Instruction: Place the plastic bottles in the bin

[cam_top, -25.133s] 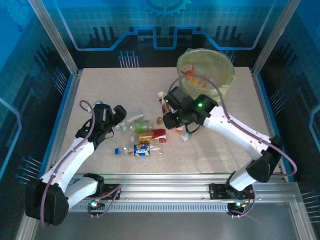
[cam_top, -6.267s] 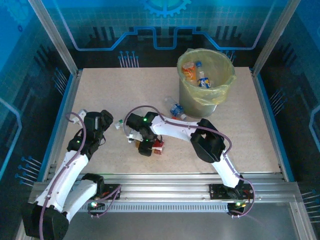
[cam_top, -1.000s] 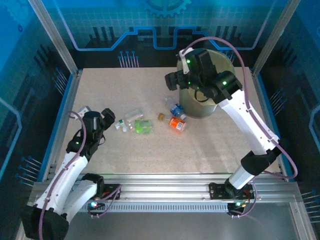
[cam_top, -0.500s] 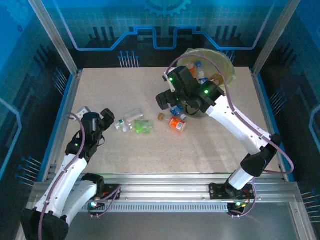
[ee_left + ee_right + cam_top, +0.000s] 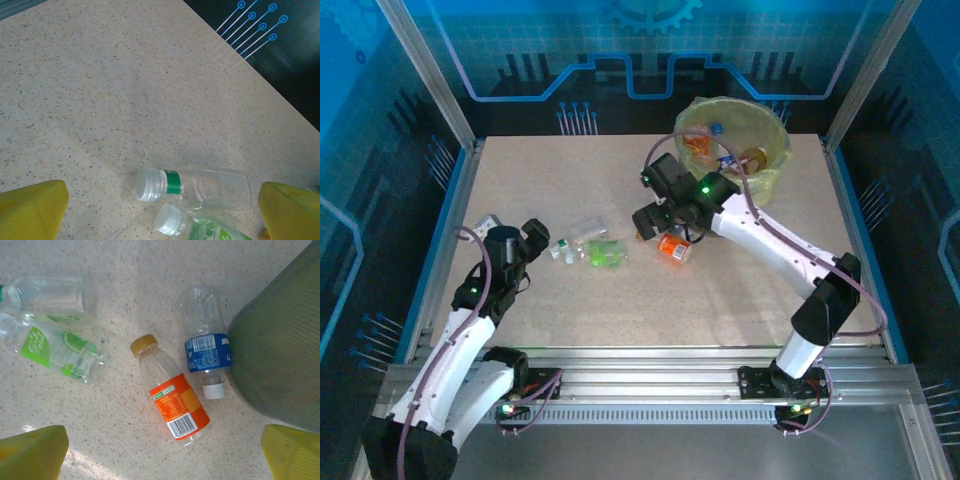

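Right pincer (image 5: 162, 452) spread and empty above the orange-label bottle (image 5: 172, 402); judged light, thin-walled, slick, prone to crush or roll, so grip across labelled mid-body

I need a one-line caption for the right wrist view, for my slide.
Open right end effector above orange-label bottle, blue-label bottle beside the bin, green-label bottle and clear bottle.

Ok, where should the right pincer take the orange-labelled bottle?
Probably from straight above, across the label toward its base: the orange-labelled bottle lies flat on its side, and the blue-labelled bottle lies close beside its cap end.
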Controlling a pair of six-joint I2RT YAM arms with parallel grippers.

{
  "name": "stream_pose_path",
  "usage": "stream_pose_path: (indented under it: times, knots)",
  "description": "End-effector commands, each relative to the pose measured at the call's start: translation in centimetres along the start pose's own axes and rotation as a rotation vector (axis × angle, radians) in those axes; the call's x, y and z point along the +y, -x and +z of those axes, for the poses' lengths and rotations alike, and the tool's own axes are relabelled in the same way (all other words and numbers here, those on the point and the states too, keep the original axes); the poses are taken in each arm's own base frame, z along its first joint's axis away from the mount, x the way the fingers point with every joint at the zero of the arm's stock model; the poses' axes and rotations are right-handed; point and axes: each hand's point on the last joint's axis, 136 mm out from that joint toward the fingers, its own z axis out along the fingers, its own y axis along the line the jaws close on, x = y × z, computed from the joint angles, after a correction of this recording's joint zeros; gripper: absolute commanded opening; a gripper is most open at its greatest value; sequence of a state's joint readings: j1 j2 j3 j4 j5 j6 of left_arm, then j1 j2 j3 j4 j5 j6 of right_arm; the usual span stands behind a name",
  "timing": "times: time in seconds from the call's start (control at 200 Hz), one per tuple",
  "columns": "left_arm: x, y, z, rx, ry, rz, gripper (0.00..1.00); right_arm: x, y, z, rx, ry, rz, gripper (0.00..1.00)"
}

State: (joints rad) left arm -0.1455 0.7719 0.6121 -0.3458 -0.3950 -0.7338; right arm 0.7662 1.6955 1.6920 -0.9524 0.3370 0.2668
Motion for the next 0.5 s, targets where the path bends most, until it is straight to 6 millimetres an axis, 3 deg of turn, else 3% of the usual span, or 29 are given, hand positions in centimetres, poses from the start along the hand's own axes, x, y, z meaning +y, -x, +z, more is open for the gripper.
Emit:
stream_pose_path:
  times: [0.0, 0.24, 0.495]
  knots:
    - [0.1, 0.2, 0.0, -0.012, -0.005, -0.022, 0.99, 0.6, -2.3, 2.0, 0.091, -0.008, -0.069, 1.0]
    - [0.1, 0.2, 0.2, -0.01, -0.006, -0.026, 0.99, 0.8, -5.0, 6.2, 0.23, -0.027, -0.14, 0.95]
    - [0.1, -0.2, 0.4, 0.004, -0.003, -0.021, 0.99, 0.8, -5.2, 9.7, 0.301, -0.051, -0.171, 0.84]
